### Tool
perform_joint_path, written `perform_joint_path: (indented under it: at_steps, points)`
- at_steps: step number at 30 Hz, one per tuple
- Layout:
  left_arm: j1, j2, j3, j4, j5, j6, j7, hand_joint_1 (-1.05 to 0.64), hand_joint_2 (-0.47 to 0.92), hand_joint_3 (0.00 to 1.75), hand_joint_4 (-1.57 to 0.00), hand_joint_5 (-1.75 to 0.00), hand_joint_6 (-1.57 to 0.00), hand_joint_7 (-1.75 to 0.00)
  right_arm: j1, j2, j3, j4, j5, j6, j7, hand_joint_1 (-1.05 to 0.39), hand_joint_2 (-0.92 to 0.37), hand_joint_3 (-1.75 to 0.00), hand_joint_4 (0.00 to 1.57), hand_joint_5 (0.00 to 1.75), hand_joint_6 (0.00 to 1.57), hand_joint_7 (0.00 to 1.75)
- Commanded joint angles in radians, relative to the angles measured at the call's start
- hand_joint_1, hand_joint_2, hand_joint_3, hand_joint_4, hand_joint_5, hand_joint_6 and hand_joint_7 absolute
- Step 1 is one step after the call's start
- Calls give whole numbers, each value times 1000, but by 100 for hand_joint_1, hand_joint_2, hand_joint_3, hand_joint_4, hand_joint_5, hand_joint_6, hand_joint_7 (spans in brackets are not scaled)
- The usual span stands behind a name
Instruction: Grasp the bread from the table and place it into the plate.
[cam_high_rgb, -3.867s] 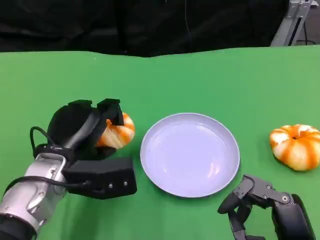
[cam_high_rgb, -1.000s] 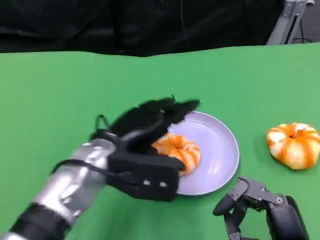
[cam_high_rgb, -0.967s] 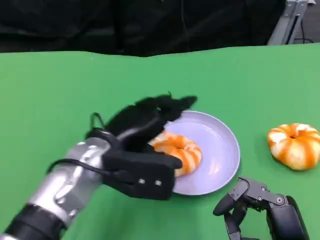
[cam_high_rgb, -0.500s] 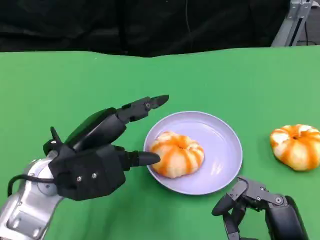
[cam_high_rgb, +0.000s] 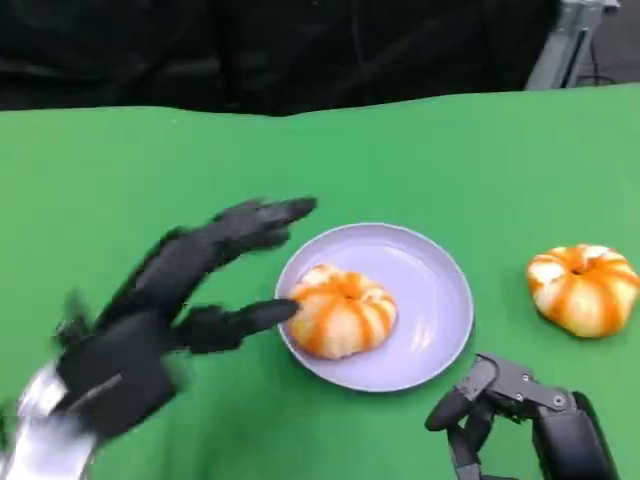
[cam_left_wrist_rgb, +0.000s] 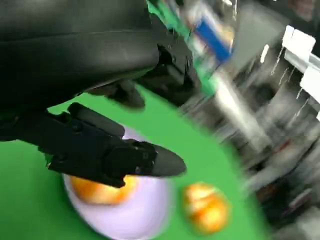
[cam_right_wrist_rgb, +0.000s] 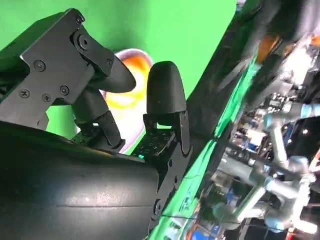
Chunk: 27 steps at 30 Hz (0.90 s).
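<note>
Left hand (cam_high_rgb: 165, 305) spread, empty, beside bread (cam_high_rgb: 342, 311) on plate (cam_high_rgb: 435, 290).

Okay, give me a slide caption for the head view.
Left hand open beside the plate holding one bread; second bread on the green table.

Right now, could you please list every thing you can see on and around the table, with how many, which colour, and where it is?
bread in the plate: one, orange and white, on the plate's left part.
bread on the table: one, orange and white, on the cloth to the right of the plate.
plate: one, pale lilac, middle of the table.
table: one, green cover, dark backdrop behind it.
metal frame: one, grey, at the far right behind the table.
left hand: one, black, fingers apart, holding nothing, just left of the plate, one fingertip close to the bread in the plate.
right hand: one, black, fingers curled in, empty, below the plate's right edge.
</note>
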Motion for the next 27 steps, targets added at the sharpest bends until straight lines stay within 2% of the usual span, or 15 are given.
perform_joint_path:
  at_steps: [1,3,8,12,27]
  points:
    - [239,-56,64,-80,-88,-31,45,0,58,105,-74,-158,-76,-127,18,-16,-11,-40,21,12,11,-1,-30,-136,85,168,82,131]
    - [256,-67,63,-89,-94,-27,43,0,59,106,-71,-165,-73,-135,20,-19,-12,-43,20,13,12,-1,-30,-136,85,168,82,131]
    - [269,-91,61,-92,-116,-11,32,2,60,107,-71,-169,-71,-141,18,-23,-15,-42,15,11,14,-1,-30,-136,85,167,82,131]
    - [292,-120,44,-75,-129,-8,29,8,54,125,-75,-174,-69,-154,13,-31,-21,-31,16,-2,11,-1,-30,-136,87,169,83,131]
    - [317,-140,43,-63,-103,-31,37,9,49,133,-77,-175,-69,-156,45,-43,-26,-46,10,-19,11,3,-28,-138,84,163,85,131]
